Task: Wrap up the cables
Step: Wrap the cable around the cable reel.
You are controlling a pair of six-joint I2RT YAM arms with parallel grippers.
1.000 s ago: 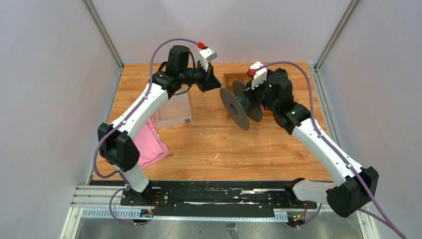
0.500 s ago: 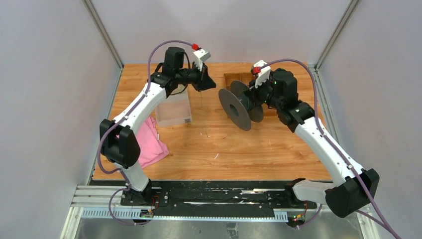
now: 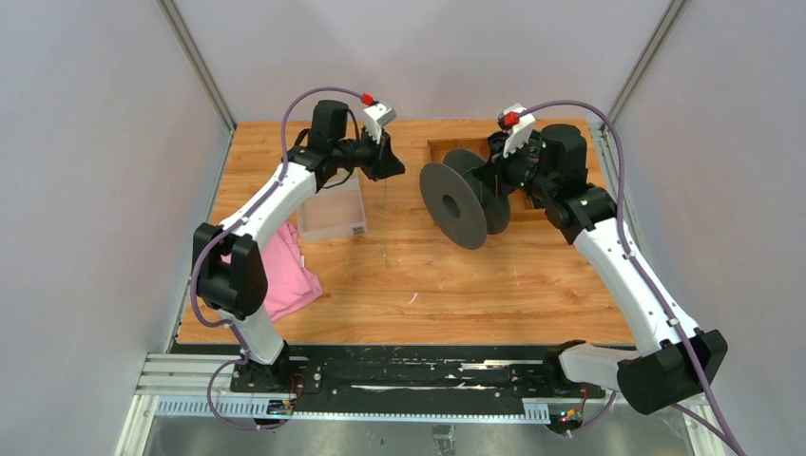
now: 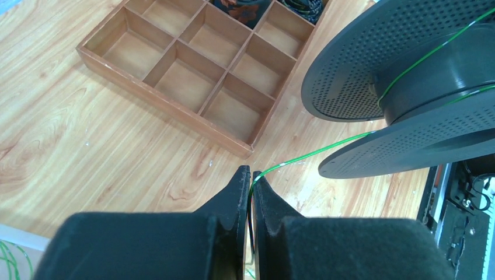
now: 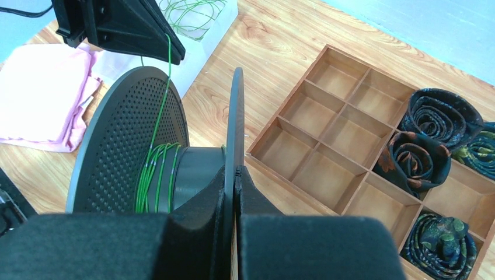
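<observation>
Surface: wood-grain table (image 3: pixel 494 285) inside plain grey walls, with both my arms reaching over its far half.
Left gripper (image 4: pixel 251 175): pressed almost together, pinching the cable (image 4: pixel 315 147) right at the fingertips.
Right gripper (image 5: pixel 234 172): clamped shut on the thin edge of one flange of the spool (image 3: pixel 466 201), holding it up off the table with its axis roughly level.
Step in hand: I judge this to be mid-winding. A few turns already sit on the hub and I am feeding more.
Where the cable is: it runs from my left fingertips across a short gap and over the perforated flange onto the hub. A loose tail hangs below my left gripper toward the table.
How the cable looks: very fine, bright yellowish-green and slightly bowed between pinch and spool, so not drawn tight. The turns on the hub lie side by side near one flange.
Next move calls for: carrying the strand round the hub while my right gripper steadies or turns the spool, with enough tension that the turns do not slip.
Supply: more green loops lie in the clear box (image 5: pixel 198 29) beside the pink cloth (image 3: pixel 285 275).
Nearby: a wooden divided tray (image 4: pixel 192 76) with rolled ties (image 5: pixel 429 116) lies beyond the spool.
</observation>
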